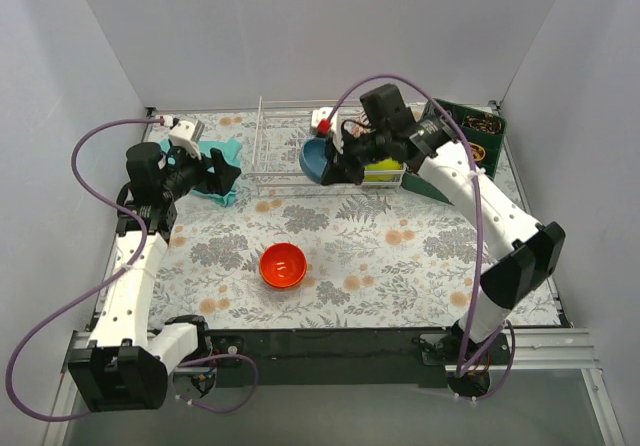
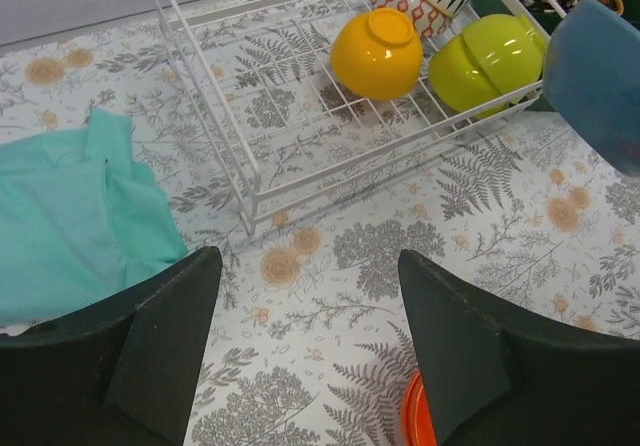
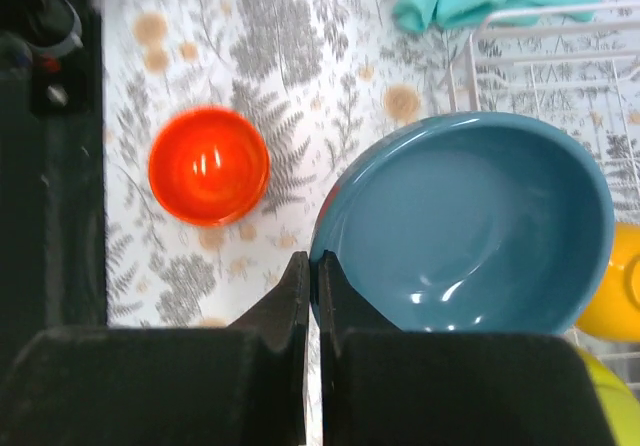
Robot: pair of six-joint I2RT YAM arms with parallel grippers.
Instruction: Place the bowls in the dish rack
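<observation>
On your worktop [image 1: 400, 256], the dish rack [image 2: 250, 181] holds several bowls [image 2: 378, 51]; your right tool [image 3: 313, 266] pinches the blue bowl [image 3: 470, 226], left tool [image 2: 308, 261] spread, red bowl [image 1: 283, 265] unloaded.

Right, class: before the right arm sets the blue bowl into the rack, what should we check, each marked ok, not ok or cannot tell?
1. Right gripper pinching the blue bowl by its rim: ok.
2. Free floor in the dish rack beside the orange-yellow bowl: ok.
3. Blue bowl over that space: cannot tell.
4. Left gripper open, away from the rack: ok.
5. Every bowl loaded: not ok, red-orange bowl sits on the table.
</observation>
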